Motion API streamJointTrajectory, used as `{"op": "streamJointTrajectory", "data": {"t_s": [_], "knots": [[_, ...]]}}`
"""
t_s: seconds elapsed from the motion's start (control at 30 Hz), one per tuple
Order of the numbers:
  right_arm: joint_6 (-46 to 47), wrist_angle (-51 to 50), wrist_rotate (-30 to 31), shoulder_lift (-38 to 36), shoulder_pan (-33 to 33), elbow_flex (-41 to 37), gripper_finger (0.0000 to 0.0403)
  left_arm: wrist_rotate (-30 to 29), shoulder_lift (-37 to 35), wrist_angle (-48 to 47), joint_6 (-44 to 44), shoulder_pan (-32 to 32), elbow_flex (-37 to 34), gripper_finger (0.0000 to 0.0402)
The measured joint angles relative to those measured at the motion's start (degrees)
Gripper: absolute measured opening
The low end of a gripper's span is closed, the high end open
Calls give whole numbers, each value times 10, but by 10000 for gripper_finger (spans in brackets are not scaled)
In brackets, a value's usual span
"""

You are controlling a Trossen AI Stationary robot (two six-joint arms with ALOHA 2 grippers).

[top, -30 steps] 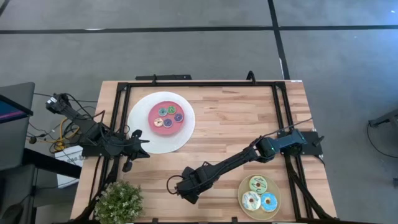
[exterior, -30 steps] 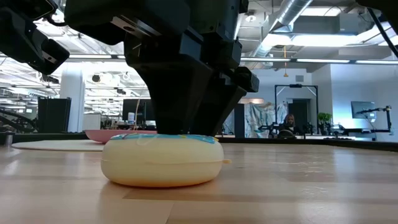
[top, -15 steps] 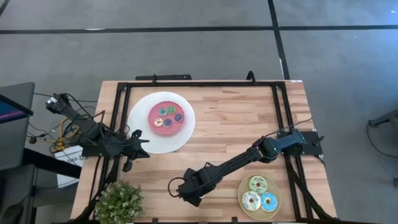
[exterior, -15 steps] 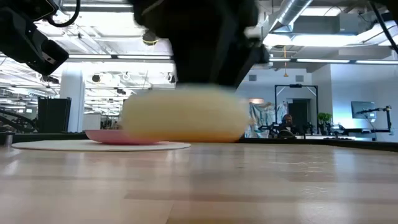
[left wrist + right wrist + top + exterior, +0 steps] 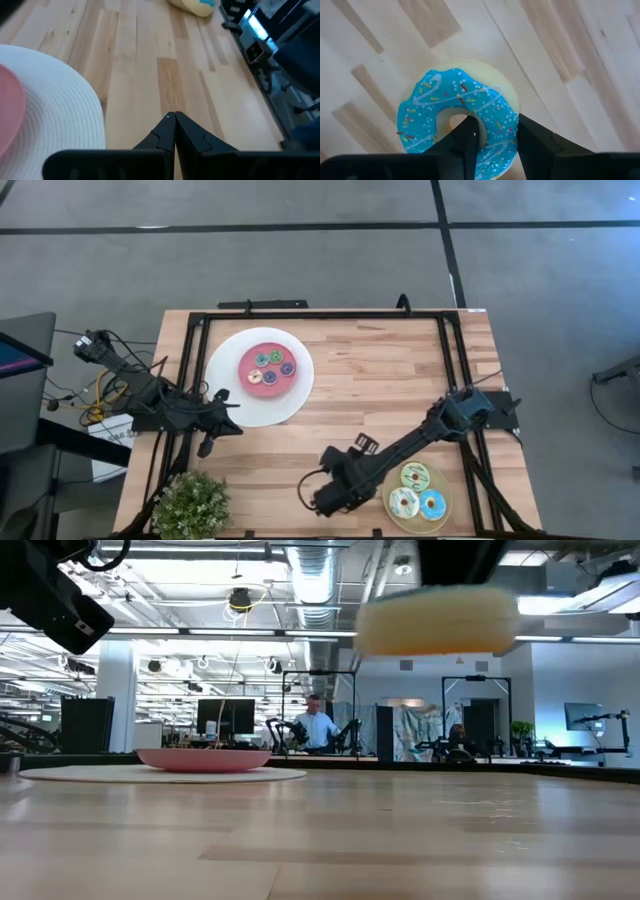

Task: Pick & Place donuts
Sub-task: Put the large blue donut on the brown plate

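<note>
Near the front edge of the pale wooden slatted table, the right gripper grasps a large cream toy ring donut with bright blue sprinkled icing, one finger through the hole and one outside the ring, lifted clear of the wood in the low view. Just beside it sits a round tan plate holding three more iced donuts. This donut looks light and slightly squashy, probably foam or soft plastic, so pinching across the ring wall seems a secure hold. At the table's left edge, the left gripper rests clenched and empty beside a white placemat with a pink plate carrying tiny donuts. Beyond the table lies an open workshop with ceiling ducts, monitors and a distant person.
</note>
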Motion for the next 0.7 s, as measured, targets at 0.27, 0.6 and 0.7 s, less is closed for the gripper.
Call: {"op": "streamJointTrajectory", "data": {"t_s": [0.27,0.6,0.7], "knots": [[98,44,0,-132,54,-208,96,-26,0,7,-28,0,0,0],[317,204,-7,-344,198,-494,68,-52,0,4,-63,0,0,0],[404,217,-9,-385,245,-541,68,-68,0,4,-78,0,0,0]]}}
